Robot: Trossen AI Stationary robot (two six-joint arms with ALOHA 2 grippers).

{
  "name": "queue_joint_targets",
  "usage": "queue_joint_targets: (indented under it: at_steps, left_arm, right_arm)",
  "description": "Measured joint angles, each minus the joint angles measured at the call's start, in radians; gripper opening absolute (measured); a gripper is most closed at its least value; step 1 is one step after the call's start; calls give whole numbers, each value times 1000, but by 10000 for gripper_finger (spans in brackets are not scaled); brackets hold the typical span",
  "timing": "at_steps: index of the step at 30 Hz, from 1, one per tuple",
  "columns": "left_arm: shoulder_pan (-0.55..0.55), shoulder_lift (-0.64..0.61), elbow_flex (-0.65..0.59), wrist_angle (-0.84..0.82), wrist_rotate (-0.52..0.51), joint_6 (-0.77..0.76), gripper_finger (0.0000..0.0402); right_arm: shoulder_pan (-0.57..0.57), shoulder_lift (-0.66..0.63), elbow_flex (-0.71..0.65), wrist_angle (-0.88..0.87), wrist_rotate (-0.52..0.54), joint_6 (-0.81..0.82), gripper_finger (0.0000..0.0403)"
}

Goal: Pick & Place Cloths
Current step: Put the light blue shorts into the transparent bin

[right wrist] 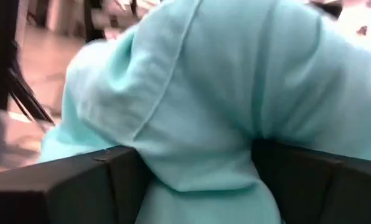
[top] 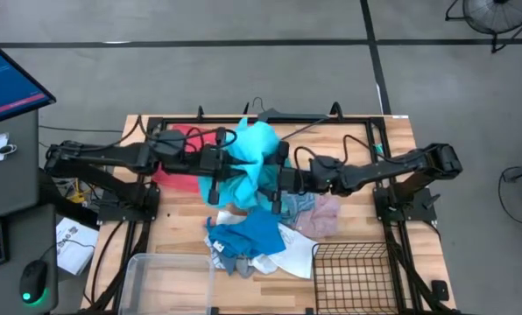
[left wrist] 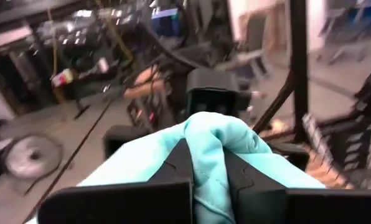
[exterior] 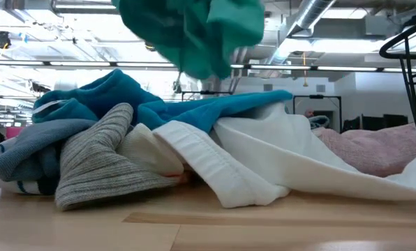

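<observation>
Only my left gripper is shut on the bright turquoise cloth (top: pixel 254 156), held up over the table's middle. My left gripper (top: pixel 229 166) comes from the table's left and my right gripper (top: pixel 280 175) from the right. In the low view the turquoise cloth (exterior: pixel 197 31) hangs clear above the pile. The pile lies on the table toward the near edge: a deeper blue cloth (top: pixel 254 232), a white cloth (top: pixel 292 258), a pale pink cloth (top: pixel 327 214) and a grey ribbed cloth (exterior: pixel 96 160). My left gripper pinches a bunched fold of the turquoise cloth (left wrist: pixel 208 163) between its two fingers (left wrist: pixel 178 167), coming roughly level from the table's left. The cloth bulges out past the fingertips and is lifted clear of the pile. My right gripper, part open, has a thick gathered fold of the turquoise cloth (right wrist: pixel 201 186) between its two fingers (right wrist: pixel 79 186), coming roughly level from the table's right. The cloth billows out ahead of the fingers and fills the view. It is lifted clear.
A red tray (top: pixel 178 140) lies under the left arm at the far left. A grey hanger (top: pixel 287 114) hangs on the far frame. A black wire basket (top: pixel 353 276) stands near right and a clear plastic bin (top: pixel 169 280) near left.
</observation>
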Motion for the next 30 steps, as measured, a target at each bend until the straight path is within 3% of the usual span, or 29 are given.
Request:
queue_joint_targets:
  at_steps: [3,8,12,15,19,24,30]
  left_arm:
    - [0,1,-40,60,43,-4,3]
    - [0,2,-90,150,131,-6,5]
    - [3,-8,-115,172,141,-6,4]
    - [4,-9,-119,192,169,-12,6]
    - [2,-4,-121,212,193,-31,6]
    - [4,-7,-122,214,130,-53,22]
    - [1,-109,-121,26,53,-50,88]
  right_arm:
    - [-1,30,56,-13,-60,-2,265]
    - [0,97,143,-55,-68,-2,265]
    - [11,140,193,-59,-64,5,256]
    - [24,155,222,-63,-66,-6,196]
    - [23,155,238,-99,-141,-19,36]
    - [20,146,242,-119,-100,50,9]
    - [44,132,240,-159,19,11,5]
